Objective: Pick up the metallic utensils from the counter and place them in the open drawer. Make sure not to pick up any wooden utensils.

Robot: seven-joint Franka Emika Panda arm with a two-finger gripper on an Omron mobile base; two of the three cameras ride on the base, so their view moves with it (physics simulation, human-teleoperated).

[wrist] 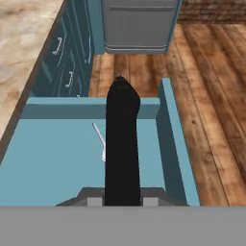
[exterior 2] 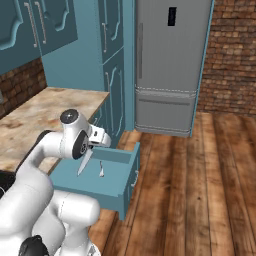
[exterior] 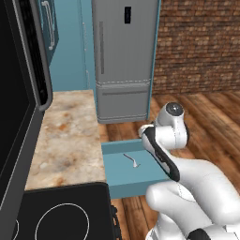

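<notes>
Over the open drawer [exterior: 136, 180], the gripper [exterior 2: 86, 150] pinches the black-handled knife [wrist: 121, 144], blade hanging down. The silver fork [exterior: 131, 160] already lies inside, so one release looks left; both metallic utensils are nearly done.

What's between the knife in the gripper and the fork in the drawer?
Nothing. In the right base view the knife, held by the gripper, hangs beside the fork with only bare drawer floor between them.
</notes>
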